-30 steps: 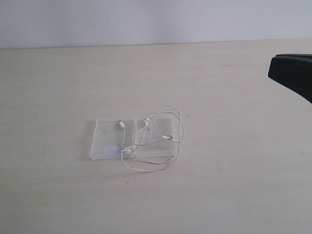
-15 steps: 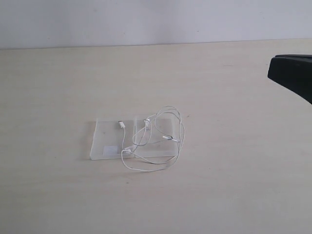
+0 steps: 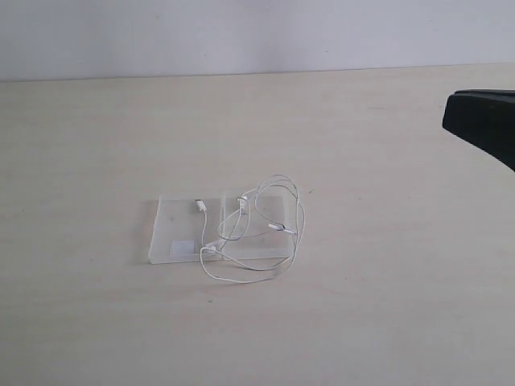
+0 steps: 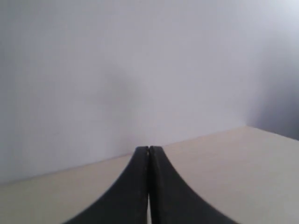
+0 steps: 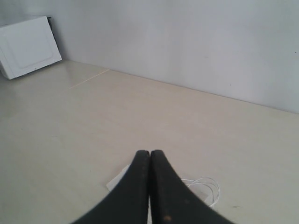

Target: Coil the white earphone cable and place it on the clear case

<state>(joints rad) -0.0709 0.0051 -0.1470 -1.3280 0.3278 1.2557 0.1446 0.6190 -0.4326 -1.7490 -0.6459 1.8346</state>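
1. While both grippers are hanging away from it, the white earphone cable (image 3: pixel 278 227) is lying near the middle of the table (image 3: pixel 386 305) as a loose tangle of very thin loops. It is resting mostly over the right half of the clear case (image 3: pixel 179 221).
2. One loop is spilling past the case's near edge onto the tabletop, and another is bulging just past its right edge. A small plug-like end (image 3: pixel 200 206) is sitting near the far edge, beside the seam between the halves.
3. The case is lying flat, its long axis running left to right in the exterior view, with its white label (image 3: pixel 182 248) showing near the front left corner.
4. Bare tabletop is stretching wide on every side of the case.
5. The right gripper (image 5: pixel 149 151) is hovering well off to the right, jaws pressed together and holding nothing.
6. The left gripper (image 4: pixel 148 148) is facing a pale wall (image 4: pixel 140 70), jaws likewise pressed together and empty.
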